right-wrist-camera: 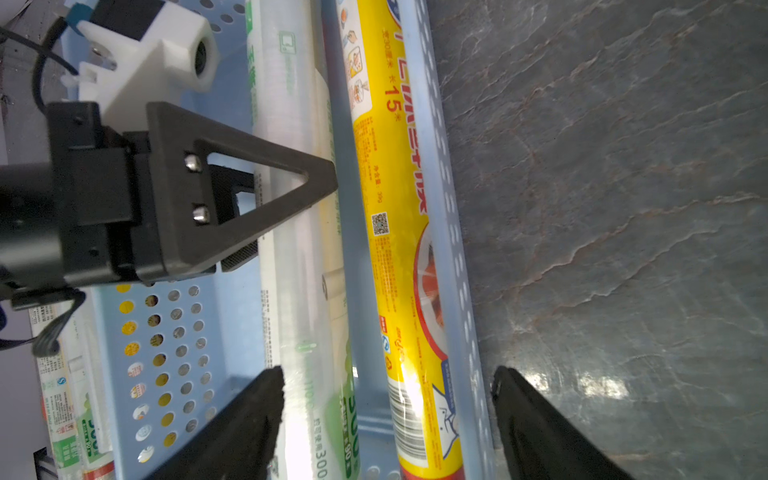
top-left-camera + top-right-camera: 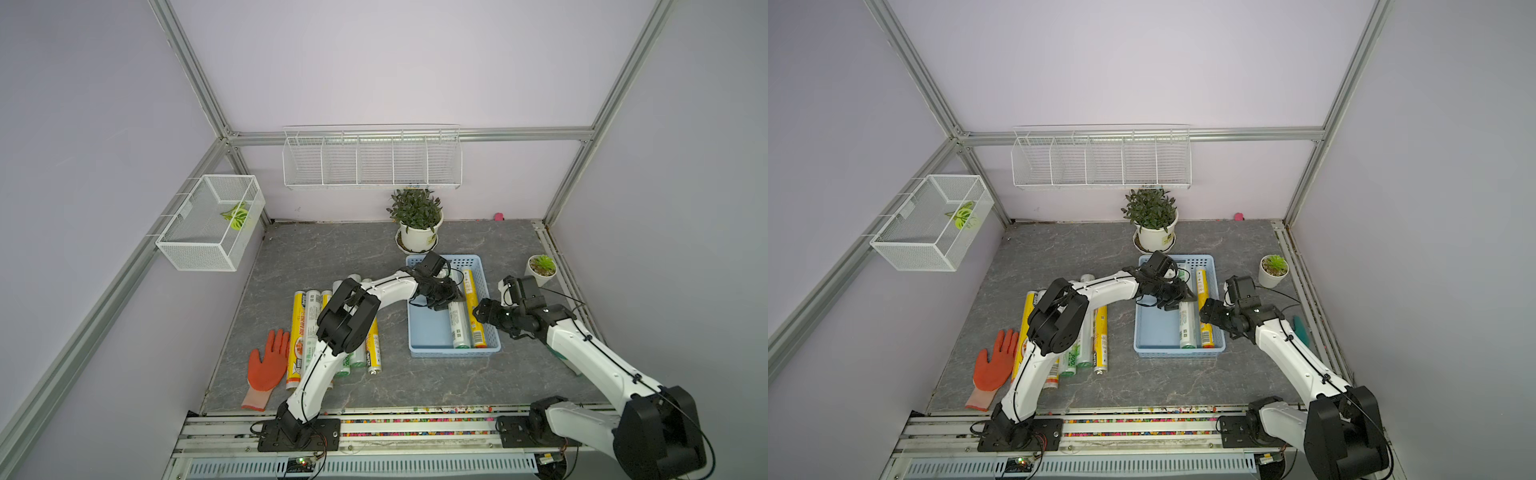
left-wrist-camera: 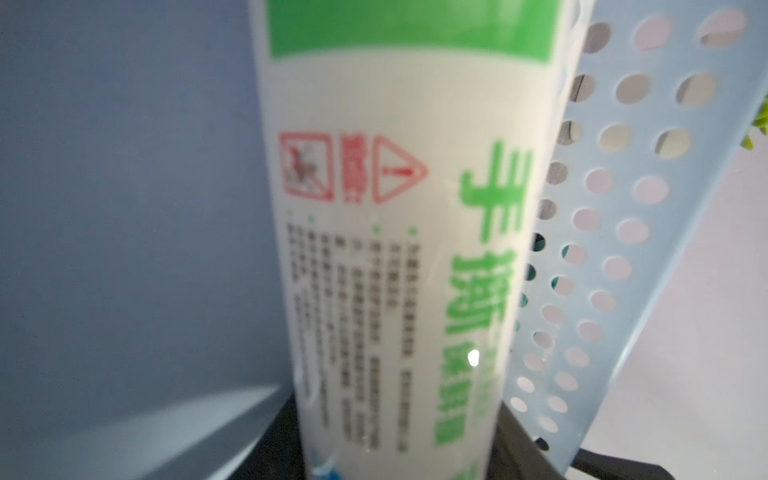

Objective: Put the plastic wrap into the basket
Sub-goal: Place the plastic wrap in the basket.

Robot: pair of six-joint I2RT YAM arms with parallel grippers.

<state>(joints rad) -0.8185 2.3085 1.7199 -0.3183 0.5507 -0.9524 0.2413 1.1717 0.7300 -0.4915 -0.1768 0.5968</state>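
left gripper (image 2: 446,297) clamped on white roll (image 2: 459,328) inside basket (image 2: 428,332), roll's long axis along basket's long sides. right gripper (image 1: 386,374) jaws apart, empty, above yellow roll (image 2: 473,307) by basket wall.

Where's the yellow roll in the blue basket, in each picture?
Top view: yellow roll along the basket's right-hand wall.
Top view: the roll, same wall.
Left wrist: not in it.
Right wrist: mid-picture, beside the white roll.
Shared landmark: the basket's holed wall.
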